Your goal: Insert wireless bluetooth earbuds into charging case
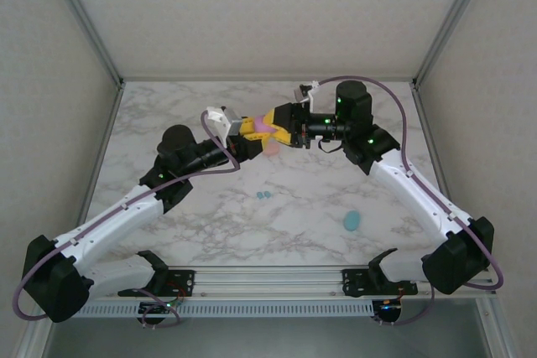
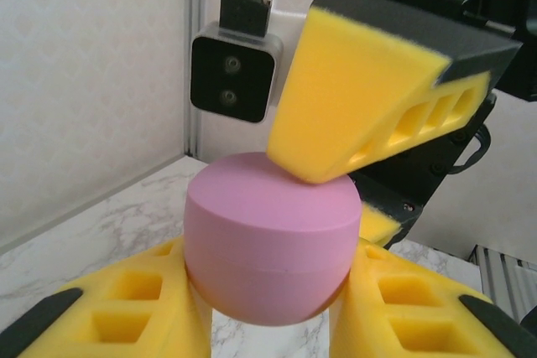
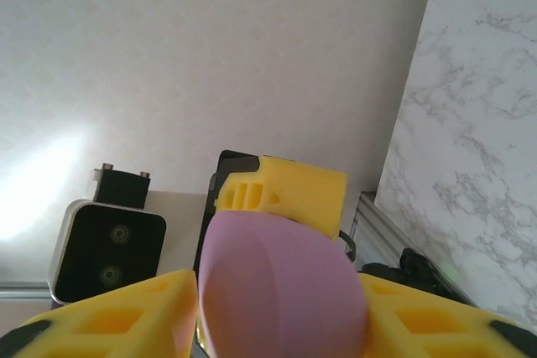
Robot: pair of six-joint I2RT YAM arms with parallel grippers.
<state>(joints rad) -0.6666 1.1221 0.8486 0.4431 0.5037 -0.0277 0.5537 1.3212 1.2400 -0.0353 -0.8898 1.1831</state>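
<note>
Step (judged): handing pink oval plastic case from left gripper to right gripper | Hold: left gripper and right gripper both pinch it | Next: left gripper lets go; tiny teal-blue earbuds lie nearer.

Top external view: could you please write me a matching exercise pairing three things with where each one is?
Things:
1. pink case
2. teal case
3. teal earbuds

Places:
A. on the table, near its centre
B. gripped by the left gripper and the right gripper
C. on the table, near the right arm

Pairs: 1-B; 2-C; 3-A
</note>
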